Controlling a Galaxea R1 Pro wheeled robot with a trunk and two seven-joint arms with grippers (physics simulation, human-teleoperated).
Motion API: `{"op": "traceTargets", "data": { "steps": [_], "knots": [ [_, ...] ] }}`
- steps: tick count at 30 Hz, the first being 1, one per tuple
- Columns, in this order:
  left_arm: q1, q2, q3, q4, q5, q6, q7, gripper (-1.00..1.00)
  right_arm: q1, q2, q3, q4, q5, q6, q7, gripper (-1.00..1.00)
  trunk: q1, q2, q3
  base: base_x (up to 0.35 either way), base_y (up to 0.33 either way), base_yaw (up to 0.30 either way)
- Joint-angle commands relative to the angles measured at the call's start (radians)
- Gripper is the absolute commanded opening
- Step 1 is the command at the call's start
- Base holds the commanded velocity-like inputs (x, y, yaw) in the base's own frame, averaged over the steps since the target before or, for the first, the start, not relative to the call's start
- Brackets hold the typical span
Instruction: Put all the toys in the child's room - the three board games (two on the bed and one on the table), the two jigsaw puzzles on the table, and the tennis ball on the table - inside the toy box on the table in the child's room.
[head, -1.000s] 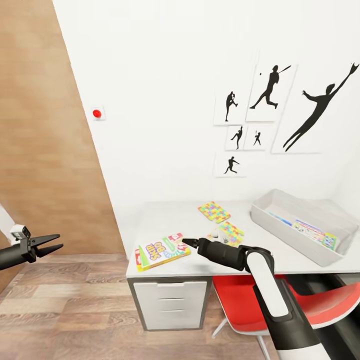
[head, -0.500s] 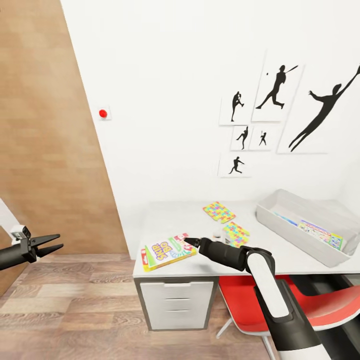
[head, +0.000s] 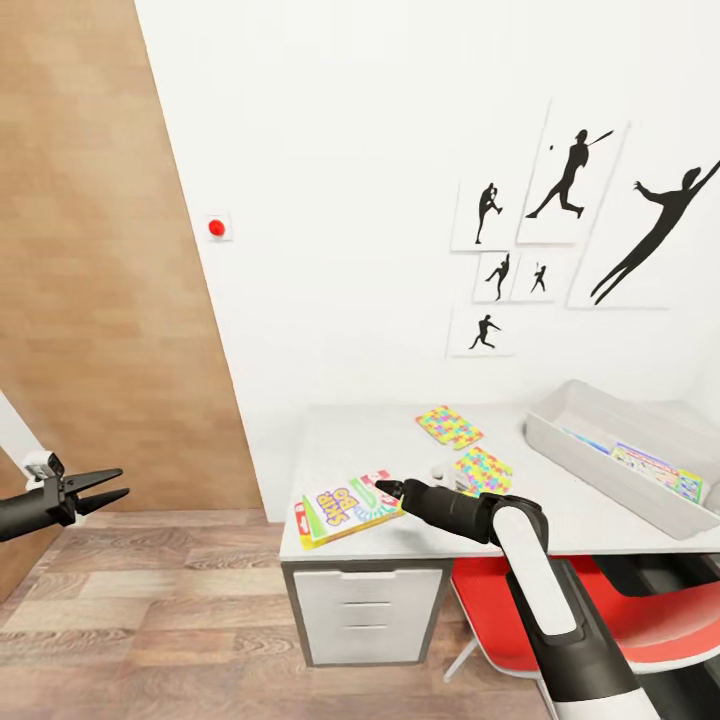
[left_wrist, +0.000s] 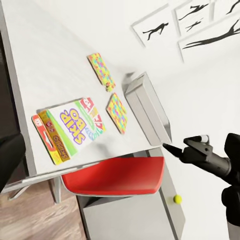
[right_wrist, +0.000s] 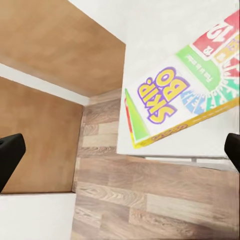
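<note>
Apparently lining up a pick, the right gripper (head: 385, 489) hangs well above and away from the SKIP-BO box (head: 347, 506), which lies flat at the table (head: 340, 440) edge; its right wrist view shows the fingers spread wide. The left gripper (head: 110, 484), fingers apart, waits well off. Since a second ago the camera has swung left, shifting everything rightward; the fingertips still overlap the box's right end in that view.

We have the right arm stretched forward and bent at the elbow, right gripper (head: 385, 489) jaws spread wide; left gripper (head: 105, 486) held low at our left, jaws parted.
</note>
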Motion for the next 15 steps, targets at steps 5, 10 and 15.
{"op": "traceTargets", "data": {
  "steps": [5, 10, 15],
  "knots": [
    [-0.001, -0.02, -0.001, -0.001, -0.001, 0.006, -0.004, 1.0, -0.001, 0.03, 0.002, 0.005, -0.012, 0.0, -0.147, 1.0, 0.001, -0.002, -0.002, 0.016, 0.018, 0.0],
    [-0.001, -0.028, 0.001, -0.001, -0.001, -0.005, -0.004, 1.0, -0.066, 0.08, 0.001, 0.075, -0.013, 0.002, -0.294, 1.0, 0.001, -0.002, -0.002, 0.003, 0.003, 0.0],
    [-0.001, -0.035, 0.002, -0.003, -0.001, -0.008, -0.004, 1.0, -0.285, 0.1, -0.002, 0.287, -0.02, 0.01, -0.508, 1.0, 0.001, -0.002, -0.002, 0.0, 0.0, 0.0]
  ]
}}
